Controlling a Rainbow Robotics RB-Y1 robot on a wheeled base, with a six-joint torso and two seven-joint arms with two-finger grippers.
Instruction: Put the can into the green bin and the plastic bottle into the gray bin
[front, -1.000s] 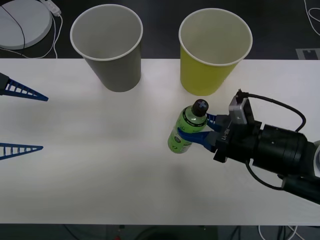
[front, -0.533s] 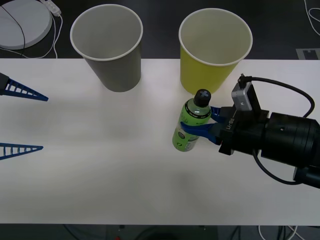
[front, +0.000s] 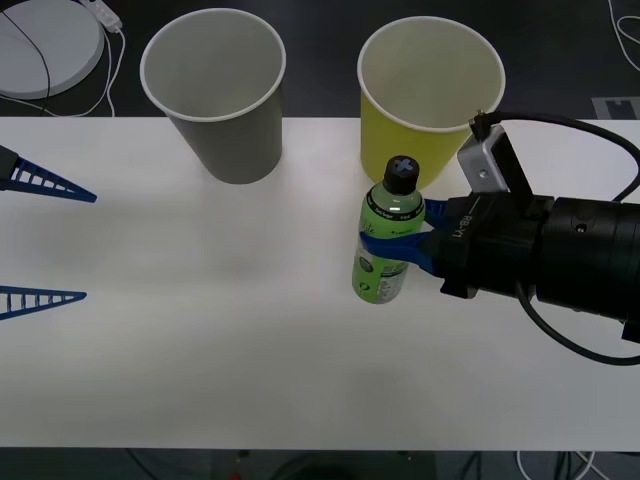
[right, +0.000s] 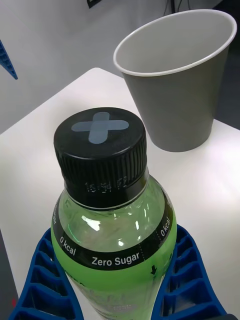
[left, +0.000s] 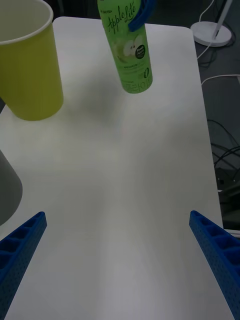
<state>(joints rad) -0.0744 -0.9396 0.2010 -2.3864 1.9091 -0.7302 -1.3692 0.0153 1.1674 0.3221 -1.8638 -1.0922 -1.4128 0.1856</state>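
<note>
The right gripper (front: 405, 247) has its blue ribbed fingers (right: 187, 280) clamped around the bottle (front: 387, 245), just below the shoulder. The bottle stands nearly upright, black cap up; from the left wrist view its base seems lifted well off the table (front: 220, 340), though that is hard to confirm. It sits directly in front of the green bin (front: 428, 100), with the gray bin (front: 217, 92) further left. The right arm reaches in level from the right side. The left gripper (left: 120, 260) waits at the table's left edge, fingers wide apart, holding nothing.
</note>
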